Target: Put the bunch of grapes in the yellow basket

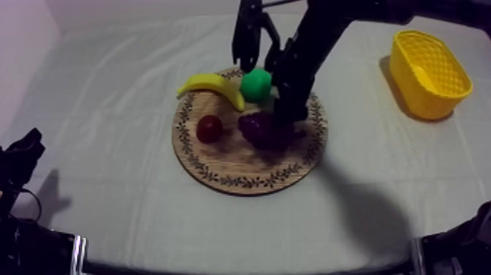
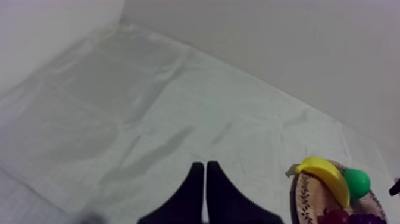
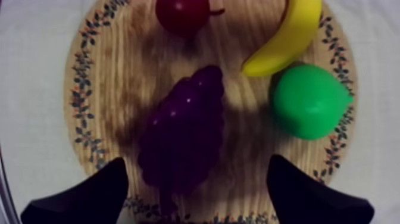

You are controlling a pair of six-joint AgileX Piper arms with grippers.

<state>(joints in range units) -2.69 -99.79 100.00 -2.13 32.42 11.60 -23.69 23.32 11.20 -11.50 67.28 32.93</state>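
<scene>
A table (image 1: pixel 109 146) under a grey-white cloth, seen from above at a slant. Near its middle lies a round wooden board (image 1: pixel 241 164) with a patterned rim, carrying four toy fruits. A yellow basket (image 1: pixel 431 73) stands well apart from the board, toward the table's far right side, with nothing visible inside it.

The right arm (image 1: pixel 314 44) comes in from the upper right and reaches down over the board. Its right pincer (image 3: pixel 196 173) is spread wide, one black finger on each side of the bunch of grapes (image 3: pixel 184 128), with bare board showing between each finger and the fruit. The left pincer (image 2: pixel 205 173) sits low at the table's left edge, its two fingers pressed together in a narrow wedge and holding nothing, pointed across bare cloth.

The bunch of grapes, dark purple, lies on the board right of centre, beneath the right pincer. A yellow banana (image 1: pixel 213 85) curves along the board's far left rim. A green pear (image 1: pixel 256 84) sits just beside the banana's right end, behind the grapes. A small red fruit (image 1: pixel 210 129) rests on the board's left part, near the grapes but apart from them.
</scene>
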